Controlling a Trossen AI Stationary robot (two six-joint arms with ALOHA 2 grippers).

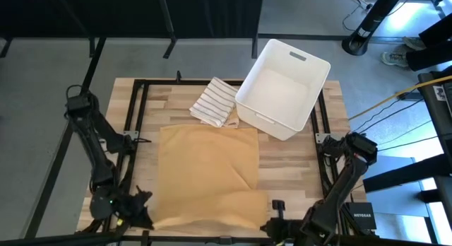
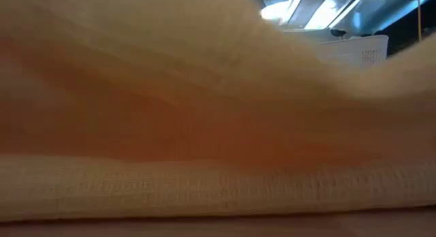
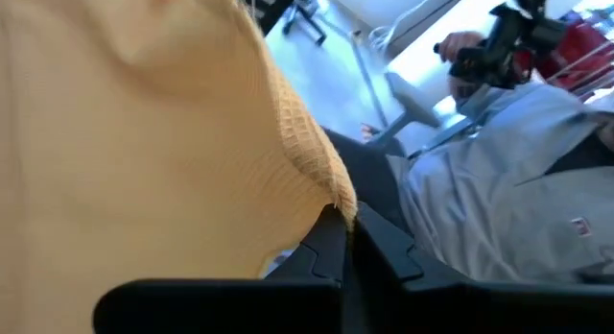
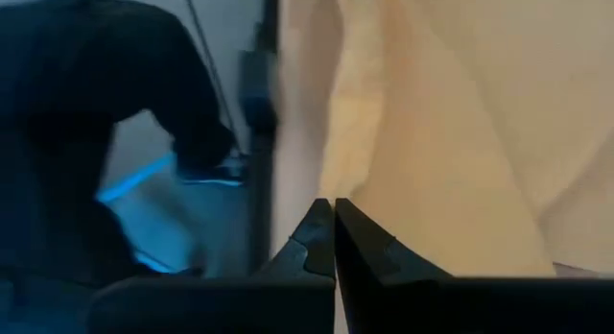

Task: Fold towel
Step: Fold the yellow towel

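Tan waffle-weave towel (image 1: 206,175) spread flat on the wooden table (image 1: 289,165), its near edge rumpled and lifted. Left gripper (image 1: 139,209) pinches the near left corner; right gripper (image 1: 277,219), fingers pressed together, pinches the near right corner.

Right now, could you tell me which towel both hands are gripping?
The plain yellow towel, spread flat; the striped towel lies folded beside the white bin, untouched.

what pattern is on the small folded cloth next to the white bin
White with thin dark stripes; the folded cloth shows best in the high view.
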